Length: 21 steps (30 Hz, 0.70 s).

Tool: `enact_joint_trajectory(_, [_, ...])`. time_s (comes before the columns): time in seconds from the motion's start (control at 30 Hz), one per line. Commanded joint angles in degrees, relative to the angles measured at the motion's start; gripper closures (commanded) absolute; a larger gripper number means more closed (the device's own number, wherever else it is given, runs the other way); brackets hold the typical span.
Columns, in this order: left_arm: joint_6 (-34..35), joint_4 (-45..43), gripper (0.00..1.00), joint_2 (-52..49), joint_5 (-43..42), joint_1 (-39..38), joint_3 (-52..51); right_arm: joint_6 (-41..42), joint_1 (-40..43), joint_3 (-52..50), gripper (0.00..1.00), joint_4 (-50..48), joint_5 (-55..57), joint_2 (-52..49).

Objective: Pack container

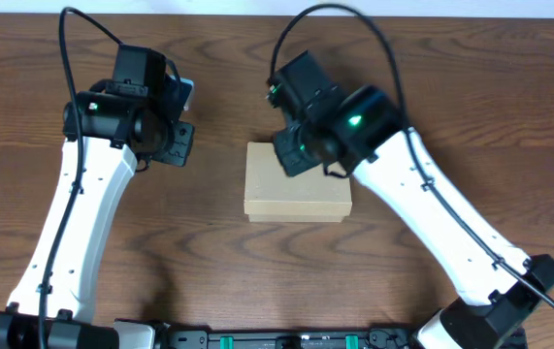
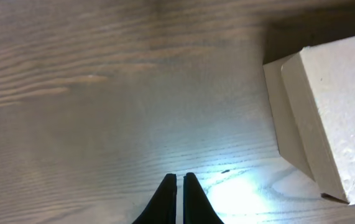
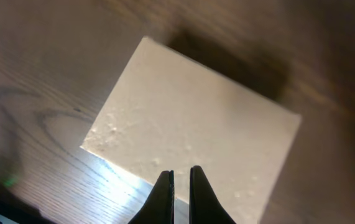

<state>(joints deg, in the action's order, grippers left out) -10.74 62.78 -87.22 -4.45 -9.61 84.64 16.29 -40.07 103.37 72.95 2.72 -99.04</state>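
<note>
Container (image 1: pixel 296 199) flat on the table (image 1: pixel 209 242), lid uppermost, long axis left-right.

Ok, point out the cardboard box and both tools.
cardboard box (image 1: pixel 291 194): overhead view, middle of its top face.
left tool (image 2: pixel 179 178): left wrist view, between its shut fingertips.
right tool (image 3: pixel 181 172): right wrist view, between its fingertips.

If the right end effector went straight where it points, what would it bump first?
Probably the closed top of the small tan cardboard box, just ahead of the right end effector.
</note>
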Motion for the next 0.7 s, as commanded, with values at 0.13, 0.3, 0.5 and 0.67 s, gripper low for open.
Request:
enact_joint_trajectory(0.13, [-1.0,-0.7,0.94,0.5,0.6,-0.2,-0.8,5.5,-0.3,-10.2,0.99,-2.7,1.4,0.7])
enact_joint_trajectory(0.3, [-1.0,-0.9,0.94,0.5,0.9,-0.1,-0.8,7.2,-0.4,-15.3,0.99,-4.3,1.3,0.7])
enact_joint_trajectory(0.5, [-1.0,-0.9,0.94,0.5,1.1,-0.1,-0.8,8.0,-0.4,-19.9,0.99,-7.5,-0.7,0.7])
enact_joint_trajectory(0.67, [-1.1,-0.9,0.94,0.5,1.1,-0.1,-0.8,9.1,-0.4,-23.0,0.99,-9.6,-0.6,0.7])
